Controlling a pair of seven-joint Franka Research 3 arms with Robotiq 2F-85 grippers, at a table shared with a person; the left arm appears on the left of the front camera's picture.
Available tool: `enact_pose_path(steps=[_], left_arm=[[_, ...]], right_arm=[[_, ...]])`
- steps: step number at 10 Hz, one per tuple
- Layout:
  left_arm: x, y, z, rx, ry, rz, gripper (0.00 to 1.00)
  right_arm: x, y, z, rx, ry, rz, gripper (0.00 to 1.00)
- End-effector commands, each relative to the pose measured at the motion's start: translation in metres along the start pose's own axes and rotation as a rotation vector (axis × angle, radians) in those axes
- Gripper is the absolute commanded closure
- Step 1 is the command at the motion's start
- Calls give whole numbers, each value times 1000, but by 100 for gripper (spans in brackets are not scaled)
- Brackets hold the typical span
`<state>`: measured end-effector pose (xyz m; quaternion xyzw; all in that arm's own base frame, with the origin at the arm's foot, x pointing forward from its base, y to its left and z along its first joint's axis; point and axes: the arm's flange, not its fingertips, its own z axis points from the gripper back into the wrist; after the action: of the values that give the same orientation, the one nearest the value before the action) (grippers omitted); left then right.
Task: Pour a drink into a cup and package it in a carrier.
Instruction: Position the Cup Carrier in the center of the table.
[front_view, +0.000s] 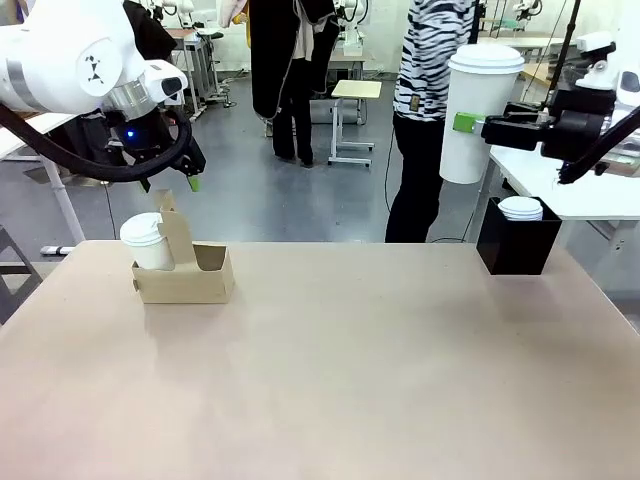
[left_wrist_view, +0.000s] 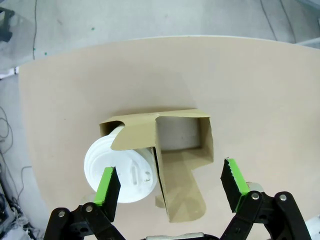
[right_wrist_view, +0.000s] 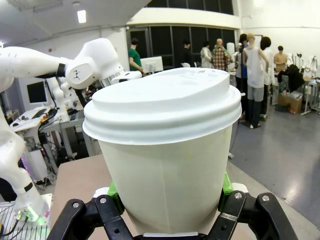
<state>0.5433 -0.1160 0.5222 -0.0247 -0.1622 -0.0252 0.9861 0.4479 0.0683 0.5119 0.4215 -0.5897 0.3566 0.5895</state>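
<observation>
From the front, I saw my right gripper (front_view: 470, 123) clamped on the lidded cup (front_view: 478, 90), high at the right. The carrier (front_view: 190, 280) sat far left on the table (front_view: 350, 380). On the left wrist, the left gripper (left_wrist_view: 170, 187) hung wide above it. On the right wrist, the pads (right_wrist_view: 226, 187) squeezed the cup's sides.

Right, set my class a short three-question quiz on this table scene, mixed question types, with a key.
1. True or false: the left gripper is shut on the carrier.
2. Which one holds the tall white cup? A) left gripper B) right gripper C) the person
3. Fill in: one carrier slot holds a short lidded cup; the other slot is ____.
Key: 1 false, its jaws stand open above the carrier; 2 B; 3 empty.
</observation>
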Motion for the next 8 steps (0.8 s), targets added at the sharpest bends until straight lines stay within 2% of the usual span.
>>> enact_pose_path(steps=[1,4,5,6,7,8], left_arm=[[-6,3,-6,63,13,81,0],[-1,2,-14,72,68,137,0],[0,2,-16,80,78,152,58],[1,4,-17,77,81,163,58],[1,5,-17,71,82,161,100],[0,4,-18,64,73,156,63]], right_arm=[[3,1,-2,0,-5,7,20],[3,1,-2,0,-5,7,20],[3,1,-2,0,-5,7,20],[3,1,-2,0,-5,7,20],[3,1,-2,0,-5,7,20],[3,1,-2,0,-5,7,20]])
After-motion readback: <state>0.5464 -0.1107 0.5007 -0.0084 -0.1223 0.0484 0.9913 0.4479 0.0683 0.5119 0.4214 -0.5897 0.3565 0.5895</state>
